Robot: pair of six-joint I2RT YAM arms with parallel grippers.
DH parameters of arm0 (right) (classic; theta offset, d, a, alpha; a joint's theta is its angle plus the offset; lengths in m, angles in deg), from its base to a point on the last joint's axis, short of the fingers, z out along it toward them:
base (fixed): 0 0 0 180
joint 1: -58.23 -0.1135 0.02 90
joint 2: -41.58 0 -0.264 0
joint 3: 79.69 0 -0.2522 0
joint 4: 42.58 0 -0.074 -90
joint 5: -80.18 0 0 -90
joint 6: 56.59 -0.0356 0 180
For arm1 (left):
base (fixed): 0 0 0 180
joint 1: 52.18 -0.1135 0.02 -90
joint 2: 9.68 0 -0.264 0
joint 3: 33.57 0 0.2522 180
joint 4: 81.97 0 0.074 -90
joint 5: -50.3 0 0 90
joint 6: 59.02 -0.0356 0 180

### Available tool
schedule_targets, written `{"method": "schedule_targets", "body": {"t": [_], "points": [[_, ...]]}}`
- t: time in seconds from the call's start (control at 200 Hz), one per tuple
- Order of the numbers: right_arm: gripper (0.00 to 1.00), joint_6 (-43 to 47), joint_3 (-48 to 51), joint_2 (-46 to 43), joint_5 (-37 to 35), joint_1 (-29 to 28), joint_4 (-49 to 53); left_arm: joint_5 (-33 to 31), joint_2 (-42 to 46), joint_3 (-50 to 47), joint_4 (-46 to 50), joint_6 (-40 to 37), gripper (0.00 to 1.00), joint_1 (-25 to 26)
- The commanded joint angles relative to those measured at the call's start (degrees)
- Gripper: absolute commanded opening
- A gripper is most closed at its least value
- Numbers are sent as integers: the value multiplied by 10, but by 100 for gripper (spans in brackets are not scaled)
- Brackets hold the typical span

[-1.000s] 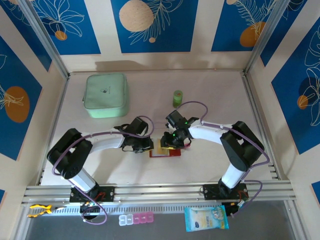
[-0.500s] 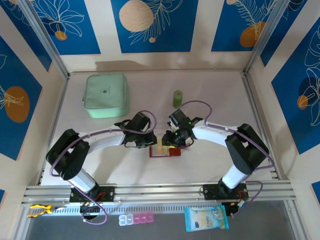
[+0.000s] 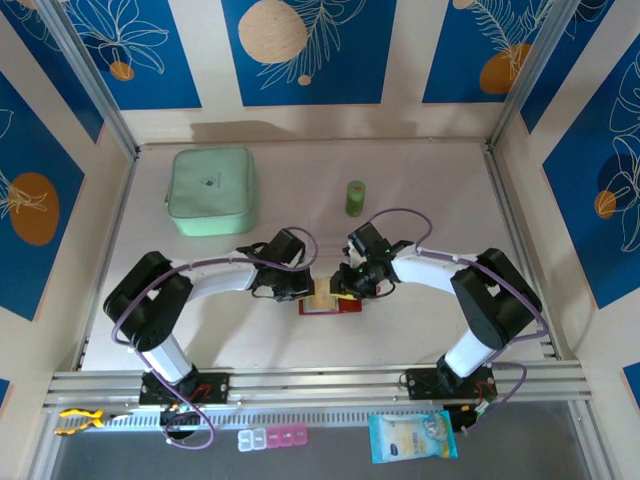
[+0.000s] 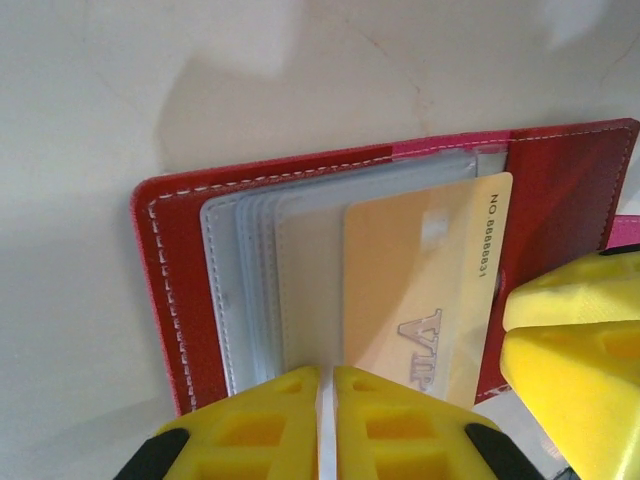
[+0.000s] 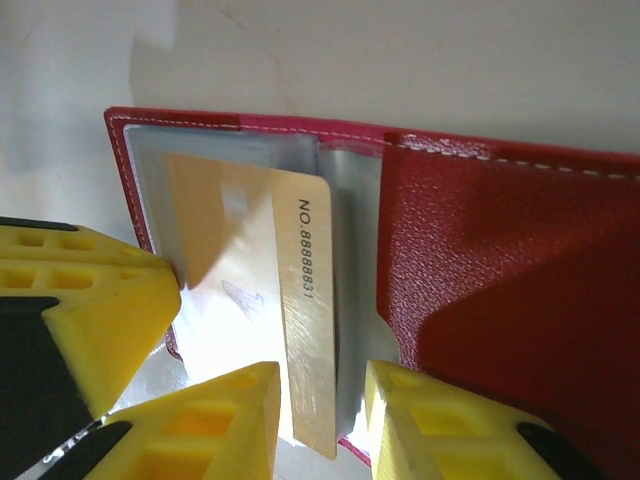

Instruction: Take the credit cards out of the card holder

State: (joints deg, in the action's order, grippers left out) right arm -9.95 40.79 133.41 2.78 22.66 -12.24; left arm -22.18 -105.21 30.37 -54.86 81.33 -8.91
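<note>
The red card holder (image 3: pixel 345 306) lies open on the table between both arms, its clear pockets (image 4: pixel 250 290) fanned out. A beige-gold one of the credit cards (image 4: pixel 420 290), marked VIP and numbered, sticks partway out of a pocket. My left gripper (image 4: pixel 327 420) is shut on a thin clear pocket leaf at the holder's left side (image 3: pixel 305 290). My right gripper (image 5: pixel 320 420) is open, with the card's numbered edge (image 5: pixel 310 300) standing between its jaws and a gap on each side. In the top view it sits at the holder's right (image 3: pixel 348 284).
A mint-green square pouch (image 3: pixel 211 189) lies at the back left and a small green cylinder (image 3: pixel 355 197) stands behind the grippers. Past the near rail lie a pill box (image 3: pixel 273 437), a wipes pack (image 3: pixel 412 436) and a yellow tool (image 3: pixel 78 420).
Both grippers have stayed at the card holder, one on either side. The left arm has reached further right, and the right jaws have narrowed slightly around the card's edge.
</note>
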Motion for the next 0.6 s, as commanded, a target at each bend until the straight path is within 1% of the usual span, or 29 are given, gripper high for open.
{"method": "schedule_targets", "body": {"t": [0.0,0.305,0.465,0.595], "points": [[29,-7,14,-17,40,2,-35,-16,-6,-6,29,-19,11,3],[27,-13,24,-13,60,3,-71,-50,7,-3,67,-41,11,-4],[27,-10,19,2,93,1,-92,-50,11,-5,68,-45,11,-7],[27,-9,9,16,91,-9,-91,-48,10,-5,65,-45,11,-7]]}}
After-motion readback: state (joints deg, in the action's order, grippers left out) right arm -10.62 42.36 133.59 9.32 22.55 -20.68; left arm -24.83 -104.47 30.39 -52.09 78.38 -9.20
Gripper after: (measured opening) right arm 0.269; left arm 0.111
